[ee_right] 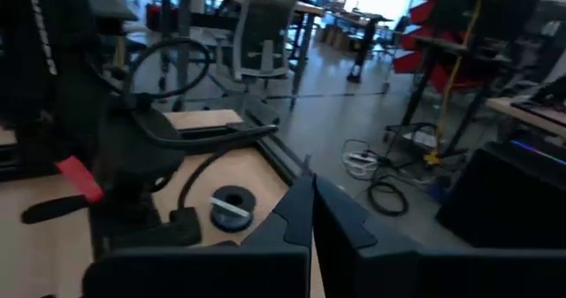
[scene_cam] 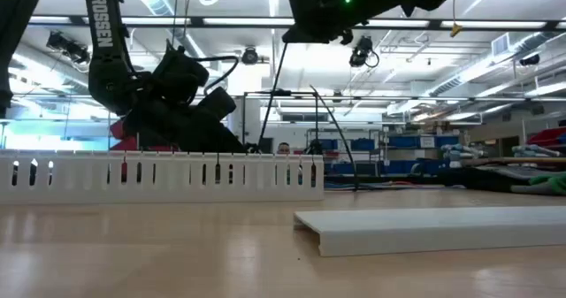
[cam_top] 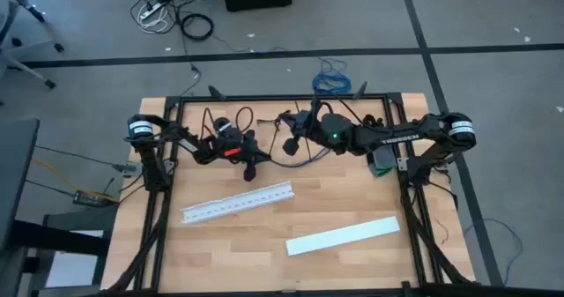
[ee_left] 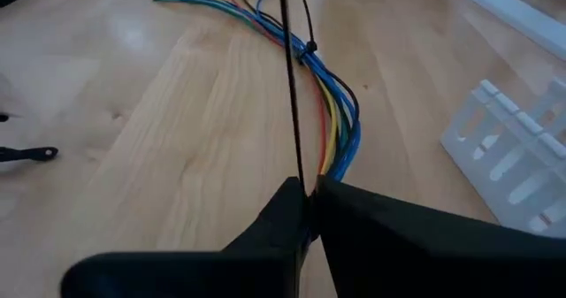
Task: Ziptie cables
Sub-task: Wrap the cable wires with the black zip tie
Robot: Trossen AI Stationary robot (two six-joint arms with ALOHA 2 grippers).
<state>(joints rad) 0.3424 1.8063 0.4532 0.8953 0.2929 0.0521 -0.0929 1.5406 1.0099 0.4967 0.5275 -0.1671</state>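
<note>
Where fingertips meet, left gripper [ee_left: 309, 196]: low over the table [ee_left: 168, 148], both dark fingers pressed together, clamped on a thin black strand [ee_left: 288, 77].
Black strand: pulled taut and straight, rising from between the left fingertips and leaving the wrist view ahead of them; far end not seen.
Cables [ee_left: 340, 112]: a bunch of thin blue, yellow, red and green wires, lying flat on the wood, near end directly at the left fingertips and hidden beneath them; whether also pinched, cannot tell.
Long axis of cables: straight out ahead of the left gripper, bending gently partway along.
Zip tie [ee_left: 309, 49]: black, cinched around the bunch beyond the bend, well ahead of the fingertips, its thin tail curling upward.
Far ends of cables: past the tie, fanned apart on the table, pointing away from the left gripper.
White slotted strip [ee_left: 508, 152]: to one side of the left gripper, apart from the cables, lying lengthwise on the table.
Right gripper [ee_right: 311, 192]: across from the left one in the high view [cam_top: 293, 141], raised well above the table in the low view; fingers closed tip to tip, anything held between them not made out.
Flat white cover [cam_top: 344, 235]: farthest from both grippers, beyond the slotted strip [cam_top: 238, 203], lying flat.
</note>
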